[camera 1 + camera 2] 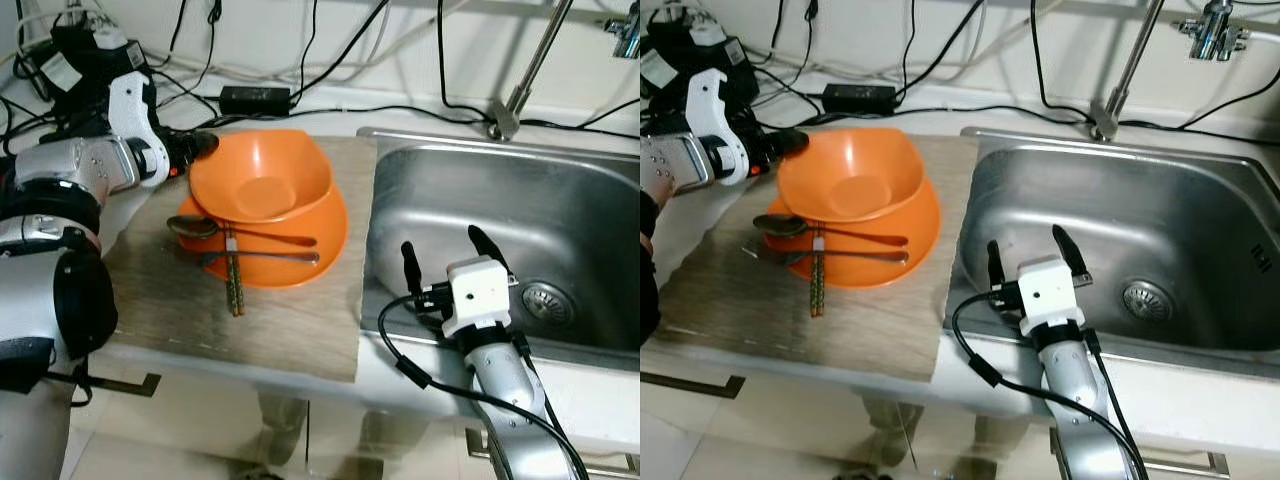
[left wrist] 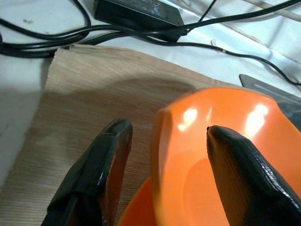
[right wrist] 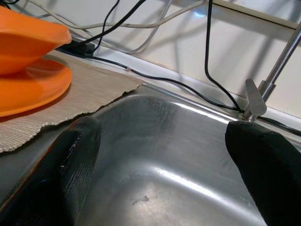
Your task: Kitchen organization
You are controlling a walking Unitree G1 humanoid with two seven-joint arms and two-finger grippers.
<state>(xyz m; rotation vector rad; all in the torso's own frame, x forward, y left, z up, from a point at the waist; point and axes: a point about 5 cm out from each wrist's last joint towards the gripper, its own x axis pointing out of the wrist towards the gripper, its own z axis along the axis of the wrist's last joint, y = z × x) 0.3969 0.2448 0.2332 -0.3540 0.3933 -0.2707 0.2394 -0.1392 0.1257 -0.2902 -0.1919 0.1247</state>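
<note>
Left wrist view shows the left gripper spread astride the orange bowl's far-left rim, not clamped. The bowl sits on the orange plate. A shallow pinch could tip it onto the spoon, fork and chopsticks. The right gripper hangs released over the sink.

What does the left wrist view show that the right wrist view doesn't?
Left wrist alone: the left hand with open fingers straddling the rim of the orange bowl, and a black power adapter. Right wrist alone: the open right hand over the steel sink, the faucet base, and the orange plate under the bowl. Shared: bowl, woven mat, black cables.
</note>
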